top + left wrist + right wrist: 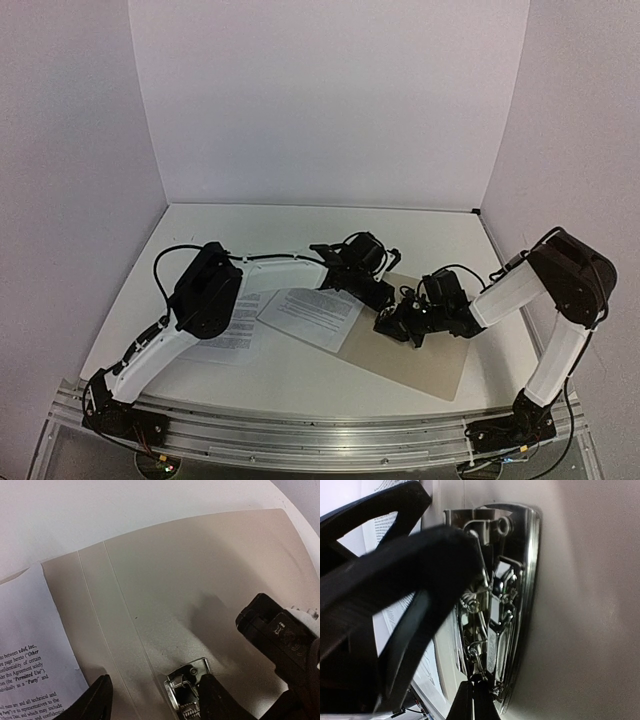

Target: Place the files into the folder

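The tan folder (425, 355) lies open on the table, right of centre. One file (310, 315), a white printed sheet, lies on its left half. The second file (228, 342) lies further left, partly under my left arm. My left gripper (384, 297) is open over the folder's inside (190, 575), its jaws either side of the metal fastener (186, 692), the right finger (222, 700) against it. My right gripper (474, 685) is shut on the fastener's wire lever (480, 650) and meets the left gripper over the folder (393, 322).
White walls close in the table at the back and sides. An aluminium rail (300, 430) runs along the near edge. In the left wrist view the right gripper's black body (282, 640) stands close at the right. The left finger (395, 580) fills the right wrist view's left.
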You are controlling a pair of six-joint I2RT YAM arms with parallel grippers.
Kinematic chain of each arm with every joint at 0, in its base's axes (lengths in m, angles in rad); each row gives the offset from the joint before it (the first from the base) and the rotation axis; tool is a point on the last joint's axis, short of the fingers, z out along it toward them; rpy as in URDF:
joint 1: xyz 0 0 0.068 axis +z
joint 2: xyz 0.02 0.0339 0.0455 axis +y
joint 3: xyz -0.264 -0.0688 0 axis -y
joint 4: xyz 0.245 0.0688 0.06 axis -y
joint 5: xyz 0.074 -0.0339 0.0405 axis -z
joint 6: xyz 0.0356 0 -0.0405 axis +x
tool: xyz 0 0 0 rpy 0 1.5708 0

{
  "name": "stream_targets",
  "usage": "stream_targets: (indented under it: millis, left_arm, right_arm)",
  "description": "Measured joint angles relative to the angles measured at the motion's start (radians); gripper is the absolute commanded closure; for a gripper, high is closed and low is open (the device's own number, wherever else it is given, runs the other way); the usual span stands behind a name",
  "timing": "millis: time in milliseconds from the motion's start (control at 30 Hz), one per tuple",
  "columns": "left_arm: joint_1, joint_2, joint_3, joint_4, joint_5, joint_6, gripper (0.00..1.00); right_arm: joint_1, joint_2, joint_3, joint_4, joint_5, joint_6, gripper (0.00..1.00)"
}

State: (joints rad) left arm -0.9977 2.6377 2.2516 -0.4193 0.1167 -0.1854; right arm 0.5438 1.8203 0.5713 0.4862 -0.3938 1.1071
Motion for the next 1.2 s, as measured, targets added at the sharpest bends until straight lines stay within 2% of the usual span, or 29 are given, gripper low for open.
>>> stream_targets:
  millis: [133, 333, 500, 800, 1200]
  left_arm:
    - [-0.009, 0.002, 0.001, -0.01, -0.044, 0.041, 0.49]
    - [-0.025, 0.003, 0.003, -0.01, -0.082, 0.064, 0.7]
    - [-0.043, 0.003, 0.002, -0.011, -0.119, 0.08, 0.75]
    - [-0.051, -0.033, -0.083, 0.037, -0.112, 0.019, 0.99]
    - [-0.047, -0.046, -0.104, 0.043, -0.109, -0.063, 1.0]
  right_arm:
    - [0.0, -0.007, 0.0, -0.014, 0.002, 0.0, 1.0]
    - [0.0, -0.017, 0.005, -0.035, 0.004, 0.0, 1.0]
    - [0.0, -0.029, 0.004, -0.049, 0.007, 0.0, 1.0]
    - [0.0, -0.015, 0.017, -0.066, -0.002, -0.008, 1.0]
    - [0.002, -0.011, 0.01, -0.05, 0.005, -0.001, 1.0]
